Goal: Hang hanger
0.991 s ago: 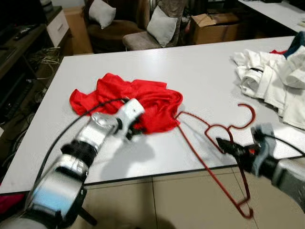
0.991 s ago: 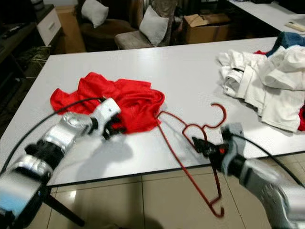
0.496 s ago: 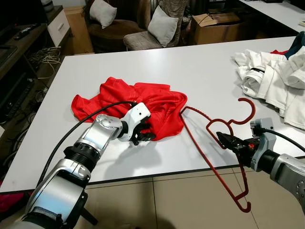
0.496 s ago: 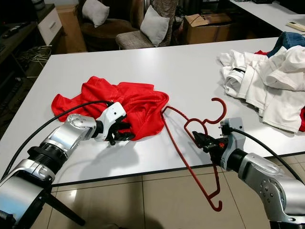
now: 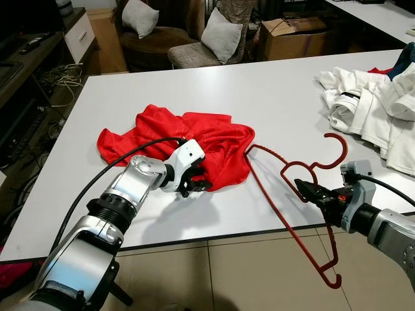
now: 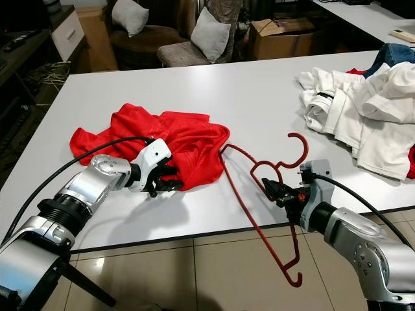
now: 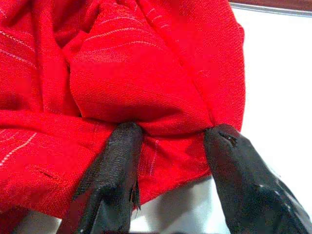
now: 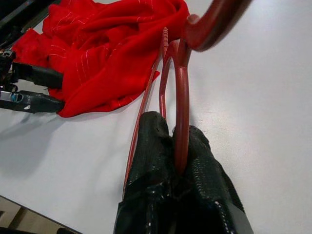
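The white clothes pile (image 5: pixel 382 110) runs off the picture's edge, and the red hanger's (image 5: pixel 305 207) far shoulder shows at the red shirt's edge.

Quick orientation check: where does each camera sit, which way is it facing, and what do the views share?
Left eye and right eye views: on the head, looking down at the white table; both arms show.
Left wrist view: on the left arm, looking along the left gripper, jaws apart around a fold of the red garment.
Right wrist view: looking along the right gripper, shut on the red hanger.
Shared: garment and hanger appear in the head and right wrist views.
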Motion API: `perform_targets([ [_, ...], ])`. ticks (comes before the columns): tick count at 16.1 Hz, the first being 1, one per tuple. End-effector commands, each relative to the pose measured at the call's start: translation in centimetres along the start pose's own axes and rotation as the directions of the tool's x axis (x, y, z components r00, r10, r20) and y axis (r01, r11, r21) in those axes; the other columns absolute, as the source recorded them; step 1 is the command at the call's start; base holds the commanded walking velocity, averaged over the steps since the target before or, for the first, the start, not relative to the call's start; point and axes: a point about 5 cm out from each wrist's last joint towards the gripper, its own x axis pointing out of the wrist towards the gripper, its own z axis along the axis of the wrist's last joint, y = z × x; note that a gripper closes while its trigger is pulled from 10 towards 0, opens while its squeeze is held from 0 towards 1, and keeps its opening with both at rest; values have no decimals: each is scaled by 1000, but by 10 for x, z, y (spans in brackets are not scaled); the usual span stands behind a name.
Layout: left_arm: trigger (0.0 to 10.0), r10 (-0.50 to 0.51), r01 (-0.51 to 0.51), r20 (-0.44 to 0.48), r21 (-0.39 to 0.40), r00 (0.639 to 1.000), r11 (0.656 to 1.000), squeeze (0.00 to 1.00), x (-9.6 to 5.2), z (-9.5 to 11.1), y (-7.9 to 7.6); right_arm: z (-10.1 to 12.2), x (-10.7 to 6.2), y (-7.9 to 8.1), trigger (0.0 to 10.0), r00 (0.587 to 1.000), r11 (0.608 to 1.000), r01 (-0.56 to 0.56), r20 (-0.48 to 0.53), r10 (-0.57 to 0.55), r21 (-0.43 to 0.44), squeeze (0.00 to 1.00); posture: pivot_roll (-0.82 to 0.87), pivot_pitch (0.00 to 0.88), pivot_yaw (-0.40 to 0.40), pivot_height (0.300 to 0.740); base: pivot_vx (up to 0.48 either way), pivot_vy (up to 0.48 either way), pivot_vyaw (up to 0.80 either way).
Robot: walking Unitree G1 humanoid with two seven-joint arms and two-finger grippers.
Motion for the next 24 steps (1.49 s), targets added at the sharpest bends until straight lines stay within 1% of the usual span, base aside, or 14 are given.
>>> perform_targets([
  [1, 10000, -45, 45, 3, -4, 999, 999, 0, -2, 3, -4, -1, 6, -1, 10000, 1000, 1000, -1, -18, 0, -8, 0, -195, 0, 79, 740, 0, 0, 0],
  [2, 10000, -88, 88, 161, 9, 983, 996, 0, 5, 41, -16, 26, 31, 2, 10000, 993, 998, -42, 105, 48, -52, 0, -222, 0, 108, 740, 0, 0, 0],
  [3, 10000, -101, 100, 218, 13, 971, 995, 0, 8, 55, -21, 38, 41, 5, 10000, 986, 996, -60, 151, 70, -73, 0, -220, 0, 103, 740, 0, 0, 0],
  [10, 10000, -231, 226, 265, 48, 936, 973, 0, 13, 69, -53, 44, 61, 11, 10000, 980, 991, -99, 165, 112, -86, 0, -207, 0, 95, 740, 0, 0, 0],
  [12, 10000, -207, 186, 212, 116, 955, 976, 0, 8, 64, -49, 45, 50, 3, 10000, 982, 994, -45, 177, 62, -103, 0, -215, 0, 101, 740, 0, 0, 0],
  [13, 10000, -173, 143, 178, 167, 969, 975, 733, 3, 60, -41, 44, 41, -2, 10000, 984, 994, -16, 177, 35, -108, 0, -223, 0, 107, 740, 0, 0, 0],
  [14, 10000, -175, 144, 207, 155, 963, 977, 1000, -9, 63, -32, 40, 23, -4, 10000, 985, 993, -15, 167, 35, -118, 0, -234, 0, 115, 740, 0, 0, 0],
  [16, 10000, -194, 150, 249, 186, 949, 971, 1000, -40, 69, -10, 16, -19, -3, 10000, 996, 982, -73, 28, 79, -173, 0, -250, 0, 128, 740, 0, 0, 0],
  [17, 10000, -194, 150, 249, 186, 949, 971, 1000, -40, 69, -10, 16, -19, -3, 10000, 996, 982, -73, 28, 79, -173, 0, -250, 0, 128, 740, 0, 0, 0],
  [20, 10000, 167, -210, 397, 65, 903, 976, 1000, -39, 98, 38, 7, -55, -13, 10000, 998, 981, -57, 10, 60, -184, 0, -267, 0, 135, 740, 0, 0, 0],
  [21, 10000, 236, -292, 382, 96, 894, 952, 424, -30, 101, 40, 11, -62, -18, 10000, 999, 981, 8, 52, 2, -195, 0, -281, 0, 136, 740, 0, 0, 0],
  [22, 10000, 241, -302, 379, 110, 894, 947, 424, -25, 102, 38, 14, -67, -20, 10000, 996, 978, 48, 84, -31, -202, 0, -294, 0, 140, 740, 0, 0, 0],
  [23, 10000, 254, -315, 351, 127, 901, 941, 0, -15, 100, 35, 20, -72, -21, 10000, 988, 974, 105, 134, -79, -203, 0, -322, 0, 146, 740, 0, 0, 0],
  [24, 10000, 292, -346, 311, 133, 904, 929, 0, -7, 94, 33, 24, -76, -21, 10000, 976, 969, 154, 184, -118, -191, 0, -344, 0, 150, 740, 0, 0, 0],
])
